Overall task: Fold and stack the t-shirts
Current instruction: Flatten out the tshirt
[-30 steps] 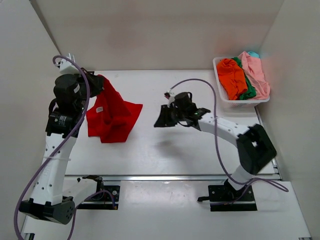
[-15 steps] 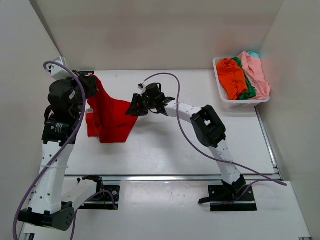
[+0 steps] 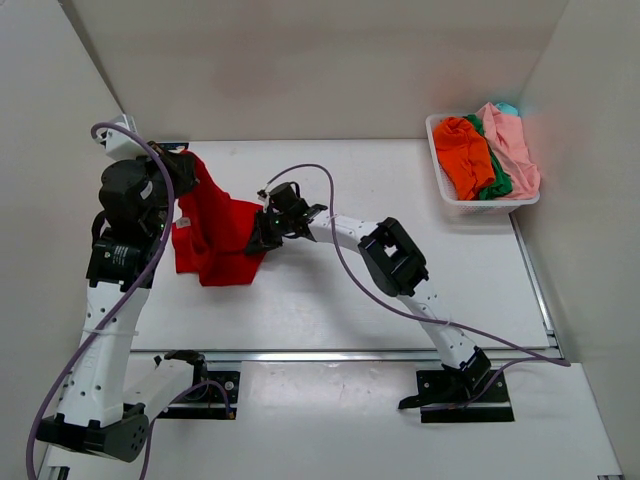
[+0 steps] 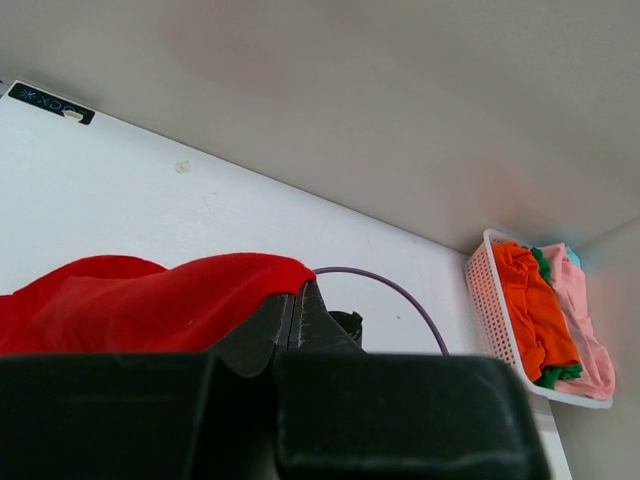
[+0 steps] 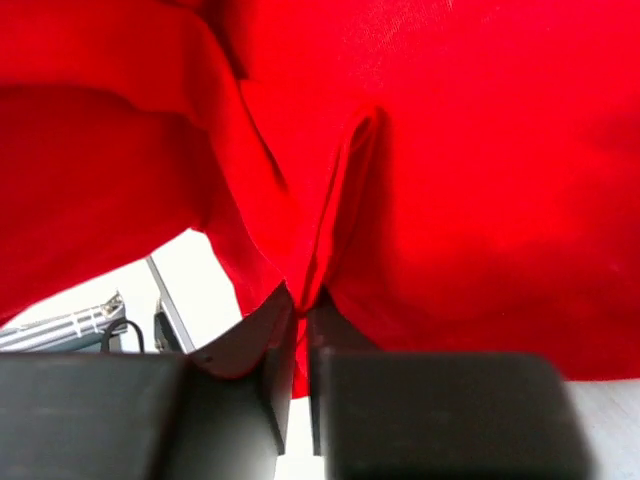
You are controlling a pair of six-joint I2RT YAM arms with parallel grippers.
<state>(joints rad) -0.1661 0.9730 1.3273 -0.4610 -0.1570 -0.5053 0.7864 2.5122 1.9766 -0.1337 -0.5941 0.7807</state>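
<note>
A bright red t-shirt (image 3: 222, 232) hangs and spreads at the left of the table. My left gripper (image 3: 185, 165) is shut on its upper corner and holds it raised; the cloth drapes over the closed fingertips in the left wrist view (image 4: 160, 305). My right gripper (image 3: 262, 235) is at the shirt's right edge, shut on a fold of the red cloth (image 5: 330, 220). The orange (image 3: 465, 152), green (image 3: 495, 180), pale pink (image 3: 512, 145) and teal (image 3: 507, 108) t-shirts lie piled in the basket.
A white plastic basket (image 3: 445, 195) stands at the back right of the table, also in the left wrist view (image 4: 490, 300). The right arm's purple cable (image 3: 320, 185) loops over the table middle. White walls close in on the left, back and right.
My right arm has swung left across the table to the red shirt's right edge and shut on the cloth. The left gripper holds its corner almost where it was.
</note>
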